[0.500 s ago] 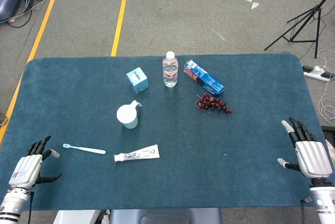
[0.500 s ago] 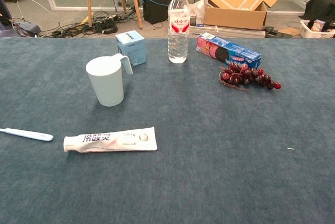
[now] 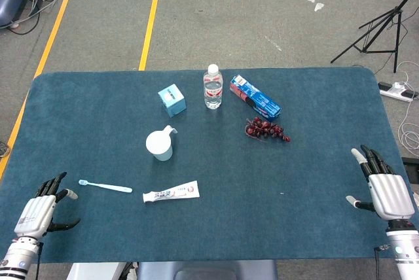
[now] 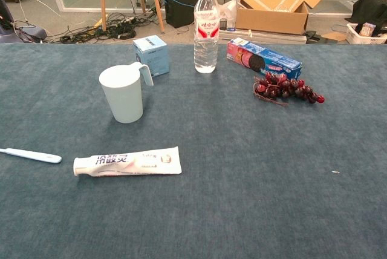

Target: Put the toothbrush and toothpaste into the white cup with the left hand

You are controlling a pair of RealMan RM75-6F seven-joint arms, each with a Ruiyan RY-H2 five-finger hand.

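While the toothbrush and toothpaste lie untouched beside the white cup | left hand is held in place, empty, fingers spread | right hand is kept empty, spread | no grasp is begun.

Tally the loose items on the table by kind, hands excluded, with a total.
Toothbrush: 1
Toothpaste tube: 1
White cup: 1
Water bottle: 1
Small light blue box: 1
Long blue box: 1
Bunch of dark red grapes: 1
Total: 7
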